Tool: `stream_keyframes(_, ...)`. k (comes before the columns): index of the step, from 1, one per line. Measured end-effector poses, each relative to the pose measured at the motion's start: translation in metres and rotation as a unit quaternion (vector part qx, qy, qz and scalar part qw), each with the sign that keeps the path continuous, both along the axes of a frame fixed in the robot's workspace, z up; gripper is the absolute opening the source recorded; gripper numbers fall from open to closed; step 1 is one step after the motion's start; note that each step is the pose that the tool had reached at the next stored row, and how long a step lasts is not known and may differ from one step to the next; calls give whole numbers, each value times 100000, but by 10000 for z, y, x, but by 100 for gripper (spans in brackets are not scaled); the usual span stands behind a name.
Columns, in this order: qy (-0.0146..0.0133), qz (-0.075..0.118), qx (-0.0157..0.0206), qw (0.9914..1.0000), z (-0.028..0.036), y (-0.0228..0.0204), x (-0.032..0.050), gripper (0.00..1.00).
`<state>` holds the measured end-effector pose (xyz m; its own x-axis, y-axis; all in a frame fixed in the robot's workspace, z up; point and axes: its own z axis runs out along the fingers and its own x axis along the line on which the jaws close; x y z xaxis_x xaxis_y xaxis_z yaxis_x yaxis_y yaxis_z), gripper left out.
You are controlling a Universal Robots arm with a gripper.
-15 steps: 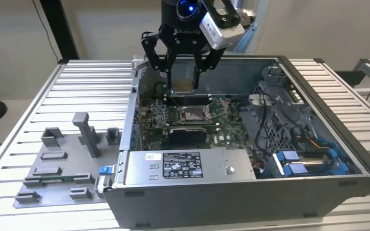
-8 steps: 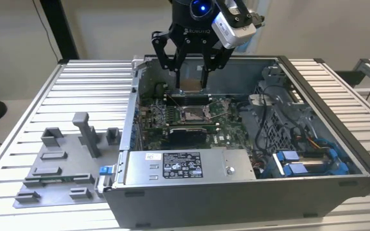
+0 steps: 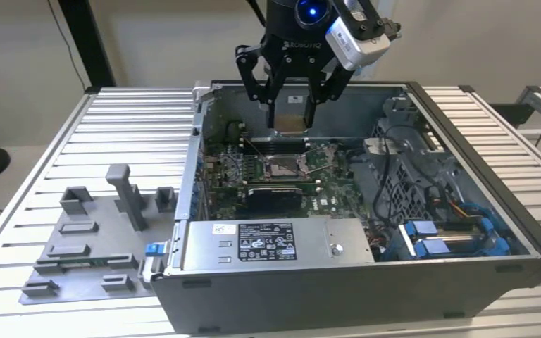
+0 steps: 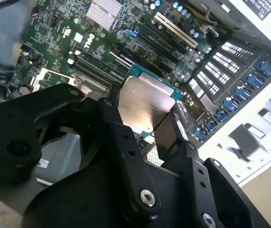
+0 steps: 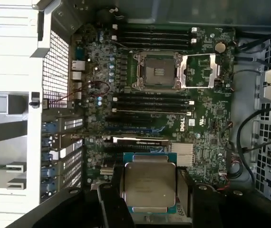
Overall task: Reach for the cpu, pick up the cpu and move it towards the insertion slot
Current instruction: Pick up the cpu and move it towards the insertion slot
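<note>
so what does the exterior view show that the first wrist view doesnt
Exterior view alone: the whole computer case on a slatted table, grey fixture blocks at its left, and the gripper from outside, hanging above the motherboard.

First wrist view alone: the cpu's silvery top straight on, and the insertion slot with its frame swung open.

Both: the gripper shut on the cpu, the slot unfilled.
</note>
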<state>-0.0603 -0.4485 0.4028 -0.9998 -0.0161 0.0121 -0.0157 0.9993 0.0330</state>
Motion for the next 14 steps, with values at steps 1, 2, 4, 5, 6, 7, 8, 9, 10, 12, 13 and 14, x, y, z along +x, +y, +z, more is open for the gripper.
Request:
stream_keyframes(1, 0, -3, -1, 100000, 0, 0, 0, 0)
stream_keyframes(2, -1, -7, 3, 100000, 0, 1, 1, 0)
stream_keyframes(4, -1, -4, 3, 100000, 0, 1, 1, 0)
stream_keyframes(5, -2, -5, 4, 100000, 0, 1, 1, 0)
stream_keyframes(6, 0, -5, 1, 100000, 0, 1, 1, 0)
stream_keyframes(7, 0, -6, 3, 100000, 0, 1, 1, 0)
stream_keyframes(8, -1, -5, 1, 100000, 0, 2, 2, 0)
stream_keyframes(9, 0, 1, 0, 100000, 0, 4, 2, 0)
stream_keyframes(10, -1, 2, 0, 100000, 0, 7, 2, 0)
stream_keyframes(12, -1, -3, 0, 100000, -1, 17, 1, 0)
stream_keyframes(13, -2, -5, 3, 100000, -1, 24, 1, 0)
stream_keyframes(14, 0, -4, -1, 100000, -1, 32, 1, 0)
